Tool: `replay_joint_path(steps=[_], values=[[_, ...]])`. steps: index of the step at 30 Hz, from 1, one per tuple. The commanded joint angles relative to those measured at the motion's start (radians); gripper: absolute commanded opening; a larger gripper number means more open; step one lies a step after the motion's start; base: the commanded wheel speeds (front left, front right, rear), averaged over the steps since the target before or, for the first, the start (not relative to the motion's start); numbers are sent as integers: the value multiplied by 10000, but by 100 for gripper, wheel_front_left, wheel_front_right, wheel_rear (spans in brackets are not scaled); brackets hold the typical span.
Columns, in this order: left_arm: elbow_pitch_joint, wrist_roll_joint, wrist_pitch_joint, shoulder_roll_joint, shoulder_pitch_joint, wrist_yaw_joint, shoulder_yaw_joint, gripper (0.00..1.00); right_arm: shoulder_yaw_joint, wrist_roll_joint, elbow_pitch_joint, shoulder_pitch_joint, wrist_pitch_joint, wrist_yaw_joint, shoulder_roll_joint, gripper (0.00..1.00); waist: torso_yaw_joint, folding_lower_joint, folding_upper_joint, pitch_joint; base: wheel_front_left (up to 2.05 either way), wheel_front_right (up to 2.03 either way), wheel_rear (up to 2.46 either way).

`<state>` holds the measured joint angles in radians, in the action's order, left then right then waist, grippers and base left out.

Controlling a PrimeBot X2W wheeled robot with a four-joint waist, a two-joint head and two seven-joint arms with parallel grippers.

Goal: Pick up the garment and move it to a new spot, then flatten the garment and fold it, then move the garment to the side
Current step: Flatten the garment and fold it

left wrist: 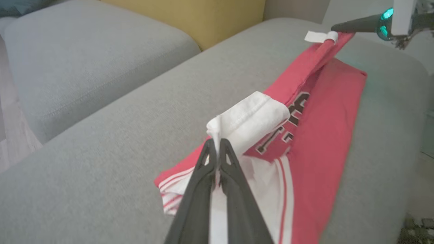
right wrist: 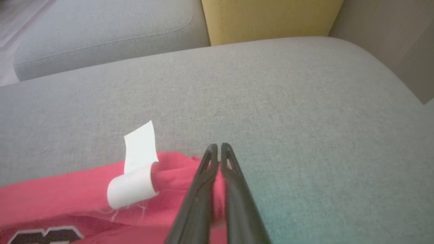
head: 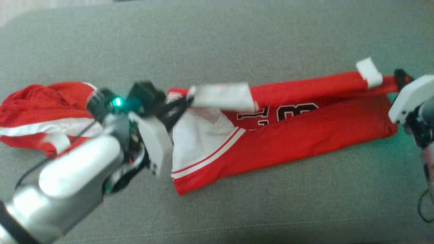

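The garment (head: 305, 128) is red with white trim and black numerals. It lies stretched lengthwise on the grey cushion (head: 237, 40), its far edge lifted between my two grippers. My left gripper (head: 186, 100) is shut on a white fold of the garment (left wrist: 257, 118), and the pinch is plain in the left wrist view (left wrist: 215, 142). My right gripper (head: 401, 76) is shut on the red edge (right wrist: 176, 169) beside a white band (right wrist: 135, 176); its fingers (right wrist: 216, 147) press together over the cloth. The garment's lower half rests flat on the cushion.
A second red and white cloth (head: 40, 108) lies crumpled at the left, partly behind my left forearm. A yellow cushion (left wrist: 203, 17) stands at the back, next to another grey seat (left wrist: 84, 57). The cushion's front edge runs near the bottom of the head view.
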<state>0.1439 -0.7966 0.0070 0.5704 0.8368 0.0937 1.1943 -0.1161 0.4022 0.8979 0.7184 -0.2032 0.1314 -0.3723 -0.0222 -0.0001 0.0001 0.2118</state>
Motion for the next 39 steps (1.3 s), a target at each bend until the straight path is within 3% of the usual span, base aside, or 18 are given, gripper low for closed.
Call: replay_joint_path(steps=[1, 9, 18, 19, 20, 22, 23, 28, 31, 36, 39], values=[[-640, -108, 222, 549, 93, 193, -288, 0, -276, 277, -521, -222, -238, -7, -341, 0, 37, 1, -1, -226, 0, 0, 0], [-1916, -242, 1201, 1050, -807, 603, 302, 0, -952, 995, -1544, -1334, -1677, -7, -1044, 0, 91, 1, -1, -513, 0, 0, 0], [-1946, -496, 1862, 1135, -1232, 564, 518, 0, -1232, 1299, -2203, -1942, -2829, -7, -1329, 0, 0, 1, -1, -624, 0, 0, 0], [-1907, -522, 1874, 1092, -1287, 571, 530, 0, -1212, 1282, -2244, -2001, -2923, -7, -1368, 62, -10, 1, -1, -646, 0, 0, 0], [-1846, -517, 1875, 1055, -1329, 585, 543, 0, -1127, 1260, -2233, -2044, -3024, -7, -1385, 100, -21, 1, -1, -662, 0, 0, 0], [-1675, -448, 1827, 992, -1385, 647, 560, 82, -1003, 1158, -2189, -2123, -3308, -7, -1364, 100, -45, 1, -1, -684, 0, 0, 0], [-1575, -427, 1765, 958, -1417, 694, 557, 100, -957, 1063, -2213, -2146, -3390, -7, -1363, 100, -63, 1, -1, -698, 0, 0, 0], [-1106, -414, 1151, 748, -1607, 1057, 303, 100, -466, 520, -2637, -2148, -2899, -7, -1130, 100, -128, 1, -1, -878, 0, 0, 0], [-853, -632, 287, 521, -1780, 1485, -286, 100, -89, 351, -3265, -2094, -1914, -7, -782, 100, -116, 1, -1, -1020, 0, 0, 0], [-452, -1105, -2079, 0, -2265, 2312, -1841, 100, -28, 149, -4458, -2419, -52, -7, -143, 100, -62, 1, -1, -1344, 0, 0, 0], [-323, -1063, -2641, -360, -2696, 2720, -3014, 100, -134, -53, -5063, -2793, 1005, -7, 112, 100, 6, 1, -1, -1507, 0, 0, 0]])
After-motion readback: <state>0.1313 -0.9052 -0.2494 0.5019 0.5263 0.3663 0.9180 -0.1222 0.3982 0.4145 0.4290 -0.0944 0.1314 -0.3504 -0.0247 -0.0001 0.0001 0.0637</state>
